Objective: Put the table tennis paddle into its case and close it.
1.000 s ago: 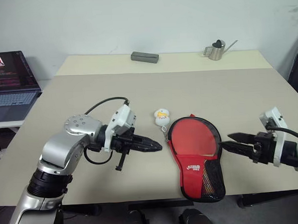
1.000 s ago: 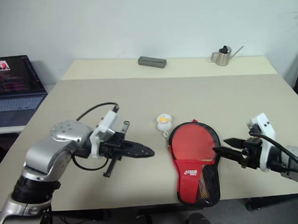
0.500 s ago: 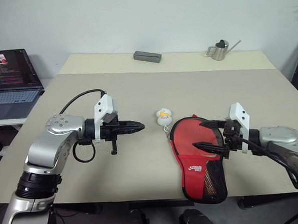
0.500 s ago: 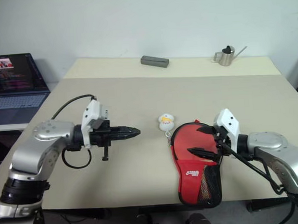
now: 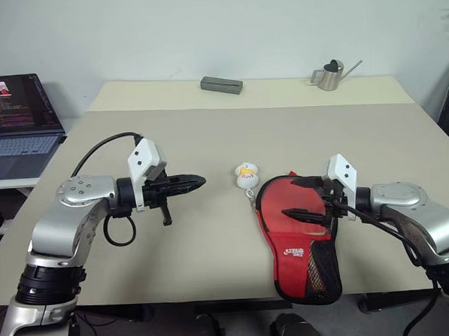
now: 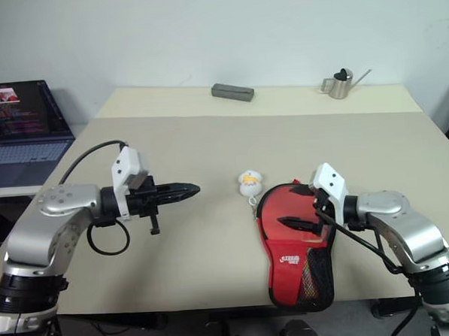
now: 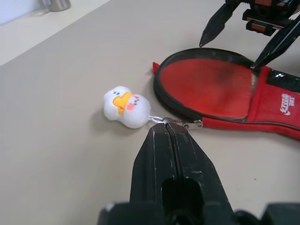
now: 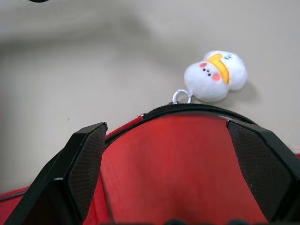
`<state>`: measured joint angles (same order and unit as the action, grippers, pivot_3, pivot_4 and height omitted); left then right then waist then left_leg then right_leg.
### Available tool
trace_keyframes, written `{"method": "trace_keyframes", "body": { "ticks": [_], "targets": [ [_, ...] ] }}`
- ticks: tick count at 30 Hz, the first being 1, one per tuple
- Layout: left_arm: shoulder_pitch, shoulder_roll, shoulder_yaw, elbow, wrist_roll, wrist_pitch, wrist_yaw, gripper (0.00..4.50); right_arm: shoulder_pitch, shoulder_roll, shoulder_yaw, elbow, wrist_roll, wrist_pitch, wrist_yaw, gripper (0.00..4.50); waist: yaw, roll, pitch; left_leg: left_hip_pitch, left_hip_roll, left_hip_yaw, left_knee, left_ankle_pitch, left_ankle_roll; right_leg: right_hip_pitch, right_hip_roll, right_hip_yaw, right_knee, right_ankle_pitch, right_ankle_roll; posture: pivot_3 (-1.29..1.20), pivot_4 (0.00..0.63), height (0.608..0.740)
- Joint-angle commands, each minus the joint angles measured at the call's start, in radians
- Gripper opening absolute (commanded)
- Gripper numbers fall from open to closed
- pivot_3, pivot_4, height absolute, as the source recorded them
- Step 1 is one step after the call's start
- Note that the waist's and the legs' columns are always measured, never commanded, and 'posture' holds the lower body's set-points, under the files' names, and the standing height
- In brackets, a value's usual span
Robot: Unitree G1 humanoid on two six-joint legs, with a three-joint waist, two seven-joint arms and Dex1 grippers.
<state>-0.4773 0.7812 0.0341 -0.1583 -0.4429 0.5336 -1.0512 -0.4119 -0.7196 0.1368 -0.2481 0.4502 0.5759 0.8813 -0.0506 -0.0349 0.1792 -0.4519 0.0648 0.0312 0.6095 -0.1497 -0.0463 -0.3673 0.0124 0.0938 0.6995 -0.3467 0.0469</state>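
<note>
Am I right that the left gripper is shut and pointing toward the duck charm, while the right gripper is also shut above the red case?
Not quite. The right gripper is open, its two fingers spread wide over the case, as the right wrist view shows. The rest stands: the left gripper is shut and points toward the duck charm.

A grey box (image 5: 220,85) and metal watering can (image 5: 327,75) sit far back; laptop (image 5: 15,119) beside the table (image 5: 208,139).
</note>
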Motion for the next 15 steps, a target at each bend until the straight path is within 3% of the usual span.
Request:
{"method": "trace_keyframes", "body": {
  "ticks": [1, 15],
  "targets": [
    [-0.030, -0.032, -0.024, 0.006, 0.022, -0.012, 0.036, 0.00, -0.016, 0.040, 0.005, 0.027, -0.035, -0.042, -0.014, 4.46, 0.001, 0.000, 0.000, 0.000, 0.000, 0.000, 0.000, 0.000, 0.000, 0.000, 0.000, 0.000, 0.000, 0.000, 0.000, 0.00, 0.150, 0.740],
    [-0.147, -0.179, -0.102, 0.177, 0.098, 0.044, 0.160, 0.00, 0.011, 0.113, 0.057, 0.211, -0.177, -0.167, 0.022, 4.46, 0.009, 0.000, 0.000, 0.000, -0.001, 0.001, 0.001, 0.000, 0.000, 0.001, 0.000, 0.000, 0.001, 0.001, 0.000, 0.00, 0.150, 0.740]
  ]
}}
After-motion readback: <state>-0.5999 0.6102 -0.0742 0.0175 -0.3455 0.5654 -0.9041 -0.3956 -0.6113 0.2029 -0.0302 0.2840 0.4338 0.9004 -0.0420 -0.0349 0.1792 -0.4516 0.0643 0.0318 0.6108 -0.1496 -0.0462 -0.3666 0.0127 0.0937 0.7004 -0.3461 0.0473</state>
